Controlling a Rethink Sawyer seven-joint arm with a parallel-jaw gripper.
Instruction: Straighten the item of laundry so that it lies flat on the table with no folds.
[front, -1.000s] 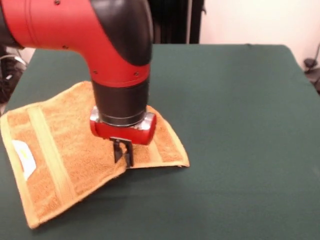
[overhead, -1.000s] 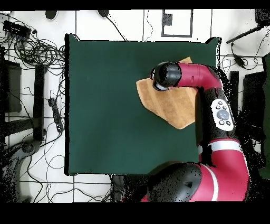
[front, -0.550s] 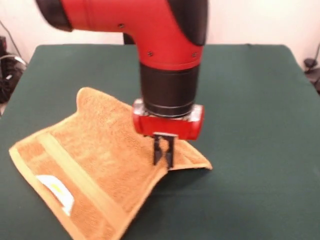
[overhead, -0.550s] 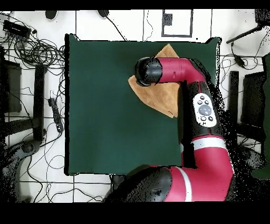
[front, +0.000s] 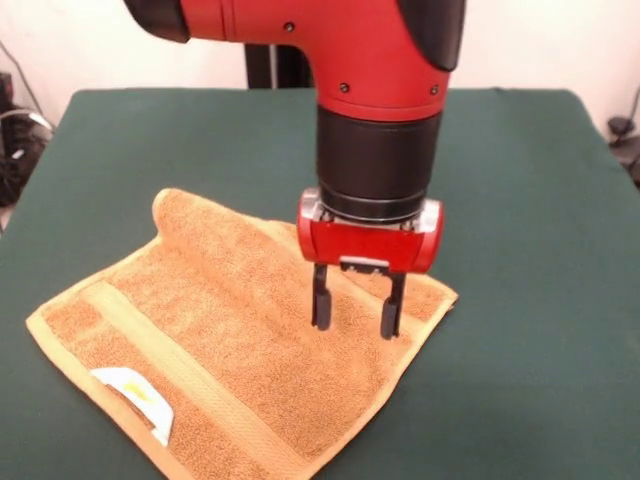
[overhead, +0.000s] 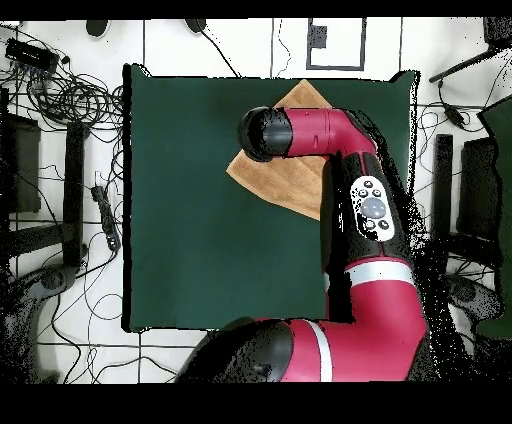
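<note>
- The towel (front: 230, 350) lies spread on the green table (front: 540, 200) toward its left side in the front view, white label (front: 135, 392) at the near edge; a rolled fold (front: 195, 222) stands along its far edge, so it is not yet flat.
- The gripper (front: 356, 312) hangs over the towel's right corner, jaws wide and holding nothing, tips clear of the cloth; likely a release, judging by the corner lying flat.
</note>
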